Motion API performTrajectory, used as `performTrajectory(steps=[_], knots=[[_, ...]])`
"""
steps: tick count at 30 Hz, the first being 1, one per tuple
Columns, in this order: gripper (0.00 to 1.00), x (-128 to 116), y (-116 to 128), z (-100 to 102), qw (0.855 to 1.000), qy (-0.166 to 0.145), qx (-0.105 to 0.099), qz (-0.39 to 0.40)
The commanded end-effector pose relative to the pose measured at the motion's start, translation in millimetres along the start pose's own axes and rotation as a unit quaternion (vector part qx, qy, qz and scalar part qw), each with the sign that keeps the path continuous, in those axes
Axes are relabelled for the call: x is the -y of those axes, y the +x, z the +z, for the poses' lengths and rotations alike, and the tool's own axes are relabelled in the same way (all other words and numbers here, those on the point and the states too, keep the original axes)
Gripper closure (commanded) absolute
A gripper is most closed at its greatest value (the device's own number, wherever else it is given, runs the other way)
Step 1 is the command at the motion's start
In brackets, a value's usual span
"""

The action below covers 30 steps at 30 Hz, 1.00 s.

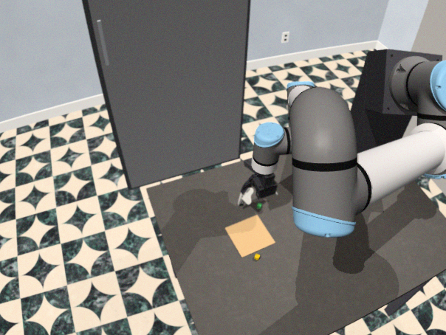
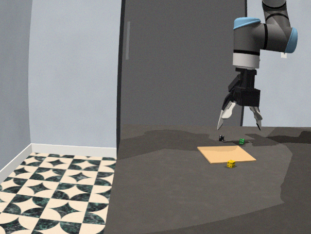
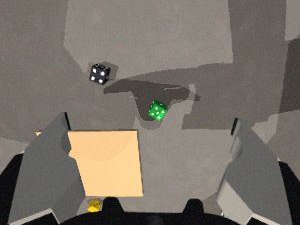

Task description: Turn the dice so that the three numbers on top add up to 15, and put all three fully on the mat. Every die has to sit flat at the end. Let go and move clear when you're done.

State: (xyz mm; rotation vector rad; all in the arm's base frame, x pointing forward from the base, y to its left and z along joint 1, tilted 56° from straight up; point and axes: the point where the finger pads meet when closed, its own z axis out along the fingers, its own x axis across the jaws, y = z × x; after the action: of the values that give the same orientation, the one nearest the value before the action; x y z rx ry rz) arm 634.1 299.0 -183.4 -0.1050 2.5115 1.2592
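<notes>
The tan mat (image 1: 249, 235) (image 2: 226, 153) (image 3: 106, 161) lies on the dark table. A green die (image 1: 259, 206) (image 2: 241, 141) (image 3: 157, 110) sits on the table just beyond the mat's far edge. A black die (image 2: 221, 138) (image 3: 99, 73) sits further off the mat, four white pips up in the wrist view. A yellow die (image 1: 257, 257) (image 2: 230, 163) (image 3: 94, 205) sits off the mat by its near edge. My gripper (image 1: 255, 197) (image 2: 239, 126) is open and empty, hanging above the green die.
A tall dark grey cabinet (image 1: 170, 85) stands behind the table. The arm's big elbow (image 1: 325, 162) hangs over the table's right part. A dark pedestal (image 1: 388, 92) stands at the back right.
</notes>
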Motion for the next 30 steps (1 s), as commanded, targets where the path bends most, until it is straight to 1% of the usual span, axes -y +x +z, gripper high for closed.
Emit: performTrajectory(steps=[1, 4, 6, 9, 14, 21, 23, 30], knots=[[0.00, -10.1, -1.0, 0.1, 1.000, 0.000, -0.001, 0.001], [0.00, -20.9, -6.6, 0.1, 1.000, 0.000, -0.001, 0.001], [0.00, -20.9, -6.6, 0.1, 1.000, 0.000, -0.001, 0.001], [0.00, -36.1, -14.4, 0.2, 1.000, 0.000, -0.001, 0.001], [0.00, -69.2, -31.4, 0.2, 1.000, 0.000, -0.001, 0.001], [0.00, -124.3, -59.8, 0.3, 1.000, 0.000, -0.001, 0.001], [0.00, -124.3, -59.8, 0.3, 1.000, 0.000, -0.001, 0.001], [0.00, -174.2, -85.5, 0.4, 1.000, 0.000, -0.001, 0.001]])
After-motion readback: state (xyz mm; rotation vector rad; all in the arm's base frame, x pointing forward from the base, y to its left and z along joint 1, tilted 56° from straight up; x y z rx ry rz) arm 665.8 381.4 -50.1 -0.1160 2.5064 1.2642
